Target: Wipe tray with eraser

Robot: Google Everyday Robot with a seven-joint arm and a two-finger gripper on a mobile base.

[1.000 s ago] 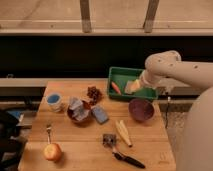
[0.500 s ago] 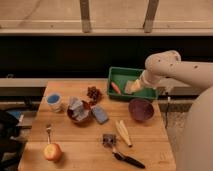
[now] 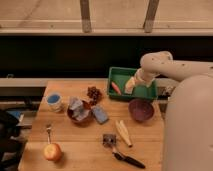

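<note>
Eraser (image 3: 129, 88) has stayed put inside the tray (image 3: 118, 76), right of centre, and gripper has moved left over the tray; whether it grips, I cannot tell; wiping seems paused.

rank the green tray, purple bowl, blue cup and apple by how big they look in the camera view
1. green tray, with the gripper over it
2. purple bowl
3. blue cup and apple: they look about alike, and the apple sits nearer the camera, so no ranking
</note>
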